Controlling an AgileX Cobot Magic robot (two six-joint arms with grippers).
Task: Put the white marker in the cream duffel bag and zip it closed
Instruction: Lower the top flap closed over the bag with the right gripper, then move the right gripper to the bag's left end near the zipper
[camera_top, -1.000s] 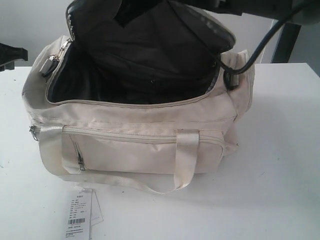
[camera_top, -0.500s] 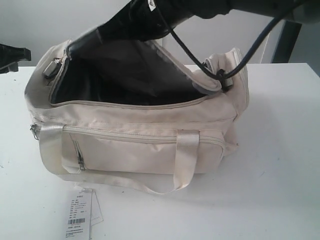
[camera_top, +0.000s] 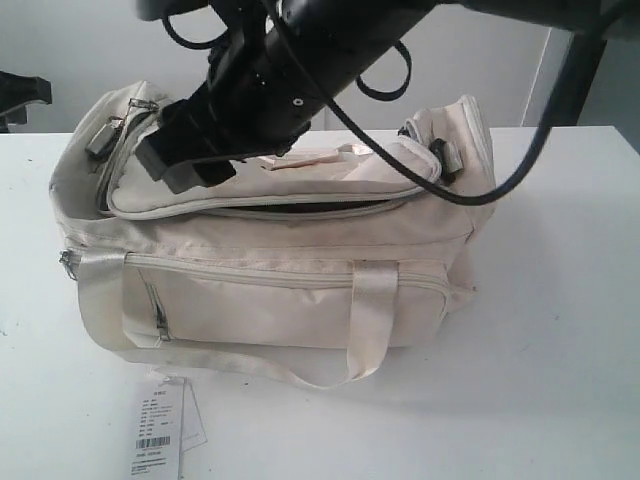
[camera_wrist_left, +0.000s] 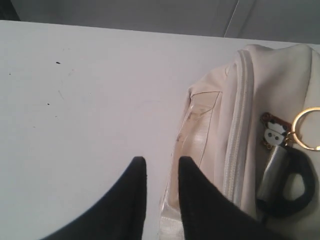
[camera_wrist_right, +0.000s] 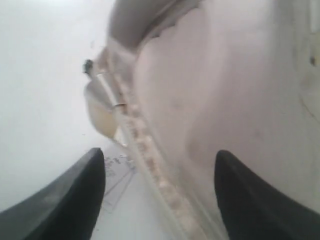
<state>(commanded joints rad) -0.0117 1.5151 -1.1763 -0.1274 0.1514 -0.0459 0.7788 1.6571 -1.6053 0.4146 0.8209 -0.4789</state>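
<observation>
The cream duffel bag (camera_top: 260, 290) lies on the white table, and its top flap (camera_top: 300, 180) is down over the opening. A dark slit stays open along the flap's front edge. The white marker is hidden. My right gripper (camera_top: 185, 165) hangs over the left part of the flap. In the right wrist view it (camera_wrist_right: 160, 155) is open, with blurred cream fabric (camera_wrist_right: 225, 90) and a zipper line between the fingers and nothing gripped. My left gripper (camera_wrist_left: 161, 162) hovers over the table beside the bag's end (camera_wrist_left: 250, 100), narrowly open and empty.
A white paper barcode tag (camera_top: 160, 425) lies on the table (camera_top: 560, 300) in front of the bag. A panda charm on a gold ring (camera_wrist_left: 274, 134) hangs at the bag's end. The right arm and its black cable (camera_top: 500, 170) cross above the bag.
The flap, held up a second ago, has come down over the dark interior. My right gripper has swung down and leftward and opened, letting go of the flap.
</observation>
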